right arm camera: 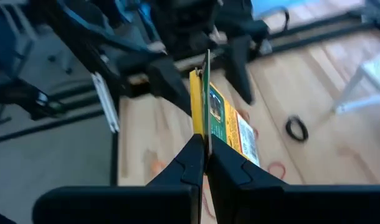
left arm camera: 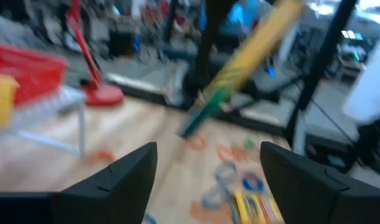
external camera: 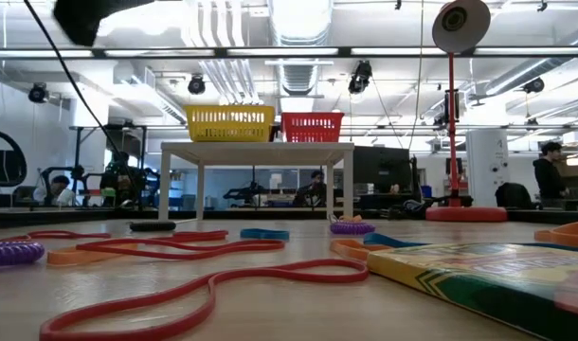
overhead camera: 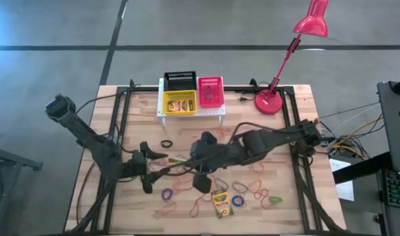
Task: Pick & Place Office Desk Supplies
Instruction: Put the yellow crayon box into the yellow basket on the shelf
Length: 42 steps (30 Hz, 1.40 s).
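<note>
Handover: right gripper (right arm camera: pixel 204 163) fingers clamp the crayon box (right arm camera: pixel 221 121); left gripper (left arm camera: pixel 209 180), fingers spread, should back off squarely.

Red desk lamp (overhead camera: pixel 273 98) beside white stand (overhead camera: pixel 190 113) (far table edge), ppl in bkgd.
</note>
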Each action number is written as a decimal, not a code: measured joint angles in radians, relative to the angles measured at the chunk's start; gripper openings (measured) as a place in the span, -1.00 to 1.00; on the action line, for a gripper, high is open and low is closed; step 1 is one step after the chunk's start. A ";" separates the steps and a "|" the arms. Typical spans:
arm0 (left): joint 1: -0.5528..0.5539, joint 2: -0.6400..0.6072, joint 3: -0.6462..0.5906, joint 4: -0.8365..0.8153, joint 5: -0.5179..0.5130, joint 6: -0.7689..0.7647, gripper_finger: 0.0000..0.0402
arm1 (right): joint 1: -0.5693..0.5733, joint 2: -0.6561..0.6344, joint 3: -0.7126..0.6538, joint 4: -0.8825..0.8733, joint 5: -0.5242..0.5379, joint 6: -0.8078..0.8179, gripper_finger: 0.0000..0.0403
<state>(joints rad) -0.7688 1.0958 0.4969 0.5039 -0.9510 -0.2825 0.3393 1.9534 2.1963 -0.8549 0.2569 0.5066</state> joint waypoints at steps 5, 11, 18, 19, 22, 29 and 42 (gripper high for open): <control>0.067 0.000 0.001 0.162 0.064 0.156 0.45 | 0.000 -0.032 -0.002 0.095 -0.007 -0.055 -0.96; 0.124 0.003 0.067 0.163 0.245 0.184 0.25 | -0.019 -0.021 -0.002 0.204 -0.080 -0.069 -0.96; 0.122 0.002 0.127 0.065 0.276 0.150 -0.36 | -0.020 -0.006 -0.003 0.206 -0.073 -0.072 -0.96; 0.122 0.001 0.136 0.039 0.295 0.126 -0.47 | -0.021 -0.006 -0.003 0.206 -0.071 -0.073 -0.96; 0.122 0.001 0.168 -0.067 0.337 0.073 -0.79 | -0.029 -0.008 -0.003 0.193 -0.071 -0.073 -0.95; 0.124 0.000 0.293 -0.534 0.373 -0.163 -0.82 | -0.089 -0.013 0.001 0.061 -0.214 -0.042 -0.55; 0.124 0.000 0.331 -0.910 0.477 -0.381 -0.78 | -0.119 0.154 0.001 0.106 -0.301 -0.163 0.22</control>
<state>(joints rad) -0.6453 1.0958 0.8279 -0.4057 -0.4740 -0.6632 0.2207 2.1074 2.1973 -0.7489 -0.0441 0.3435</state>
